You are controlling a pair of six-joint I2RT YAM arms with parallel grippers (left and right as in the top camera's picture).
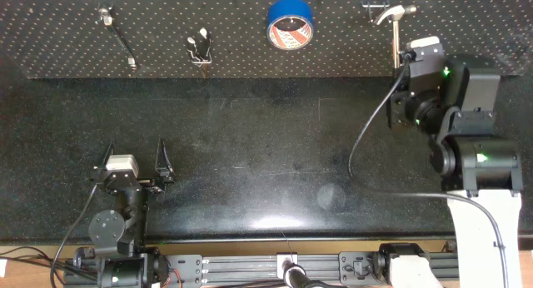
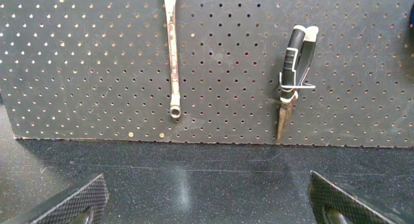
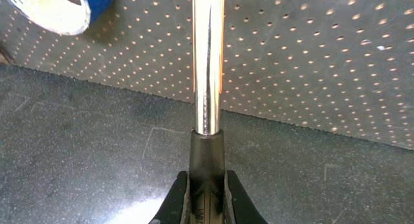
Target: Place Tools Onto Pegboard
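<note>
Right fingers (image 3: 178,199) clamp the hammer's handle (image 3: 207,156); left fingers (image 2: 72,202) gape empty before wrench (image 2: 173,56) and pliers (image 2: 294,68).

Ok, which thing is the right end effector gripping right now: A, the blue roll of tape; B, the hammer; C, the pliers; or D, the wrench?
B: the right end effector is shut on the black handle of the hammer, whose steel shaft runs up in front of the pegboard.
</note>
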